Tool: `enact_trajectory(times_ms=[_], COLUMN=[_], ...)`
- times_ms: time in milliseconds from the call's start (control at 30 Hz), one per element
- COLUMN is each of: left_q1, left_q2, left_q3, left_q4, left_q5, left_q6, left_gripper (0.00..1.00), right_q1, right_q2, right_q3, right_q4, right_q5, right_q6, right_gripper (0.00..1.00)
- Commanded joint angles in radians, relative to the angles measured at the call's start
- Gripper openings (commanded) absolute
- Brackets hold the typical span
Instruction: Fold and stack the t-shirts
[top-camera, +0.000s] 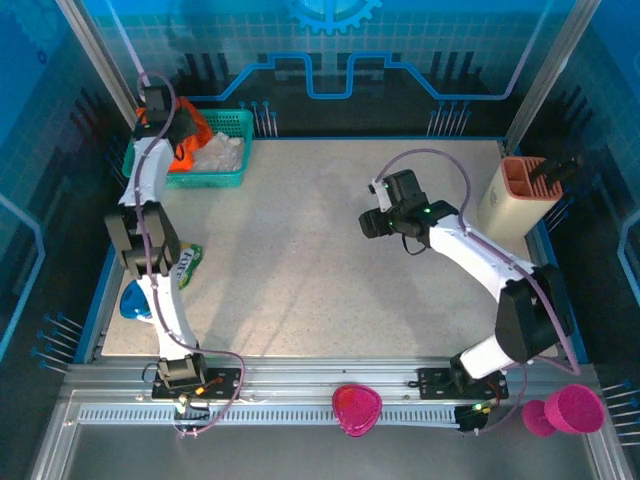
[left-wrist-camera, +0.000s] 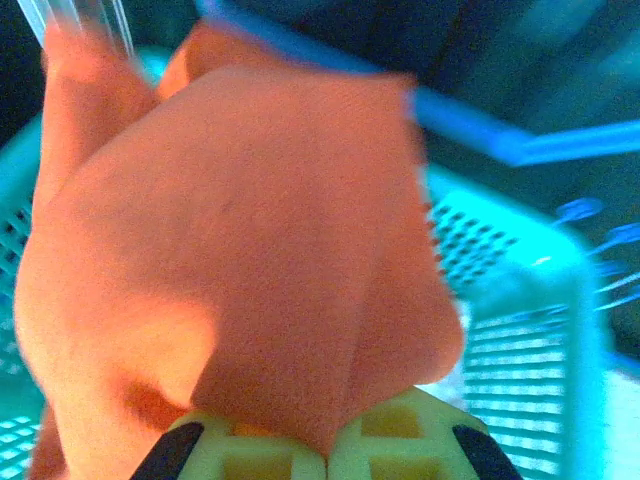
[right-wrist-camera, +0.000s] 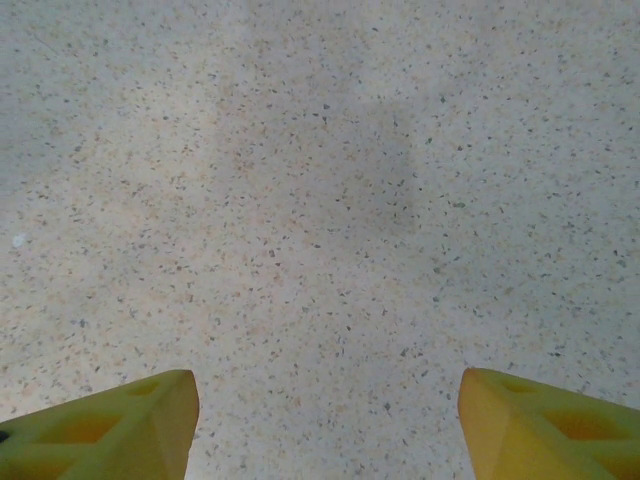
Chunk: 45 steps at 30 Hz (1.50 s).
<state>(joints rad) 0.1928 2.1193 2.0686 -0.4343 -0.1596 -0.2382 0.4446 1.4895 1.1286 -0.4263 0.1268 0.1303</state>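
The orange t-shirt (top-camera: 190, 128) hangs bunched above the teal mesh basket (top-camera: 232, 125) at the table's back left. My left gripper (top-camera: 160, 118) is shut on it; in the left wrist view the orange cloth (left-wrist-camera: 240, 260) rises from between the closed yellow fingertips (left-wrist-camera: 400, 445). A white t-shirt (top-camera: 222, 153) lies crumpled inside the basket. My right gripper (top-camera: 372, 220) hovers over bare table right of centre. Its yellow fingers (right-wrist-camera: 130, 430) stand wide apart and open, with only speckled tabletop between them.
A beige holder with orange inserts (top-camera: 520, 195) stands at the right edge. A blue object (top-camera: 135, 300) and a green packet (top-camera: 188, 265) lie by the left arm. Pink bowls (top-camera: 357, 408) (top-camera: 572, 408) rest on the front rail.
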Motion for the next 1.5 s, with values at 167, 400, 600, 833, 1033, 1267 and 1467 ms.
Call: enact_trajectory(times_ms=[167, 400, 600, 833, 1033, 1267, 1467], left_q1=[-0.112, -0.359, -0.570, -0.834, -0.951, -0.969, -0.958], left_q2=[-0.333, -0.565, -0.638, -0.470, -0.255, -0.260, -0.319], left_q3=[-0.186, -0.456, -0.693, -0.726, -0.586, -0.525, -0.518], left_q4=[-0.070, -0.145, -0.090, 0.009, 0.035, -0.040, -0.286], left_q5=[0.110, 0.075, 0.115, 0.179, 0.230, 0.108, -0.094], left_q6=[-0.064, -0.134, -0.285, -0.395, -0.398, -0.374, -0.410], left_gripper=[0.00, 0.00, 0.01, 0.05, 0.45, 0.87, 0.86], right_q1=[0.004, -0.041, -0.090, -0.124, -0.133, -0.132, -0.092], right_q2=[-0.156, -0.259, -0.286, -0.291, -0.317, -0.353, -0.332], right_q3=[-0.067, -0.109, -0.110, -0.090, -0.094, -0.135, -0.242], right_q4=[-0.003, -0.010, -0.032, -0.071, -0.127, -0.234, -0.213], right_q5=[0.007, -0.001, 0.000, 0.006, 0.017, -0.057, -0.181], right_q6=[-0.005, 0.025, 0.067, 0.108, 0.139, 0.248, 0.358], right_gripper=[0.71, 0.73, 0.73, 0.75, 0.76, 0.74, 0.66])
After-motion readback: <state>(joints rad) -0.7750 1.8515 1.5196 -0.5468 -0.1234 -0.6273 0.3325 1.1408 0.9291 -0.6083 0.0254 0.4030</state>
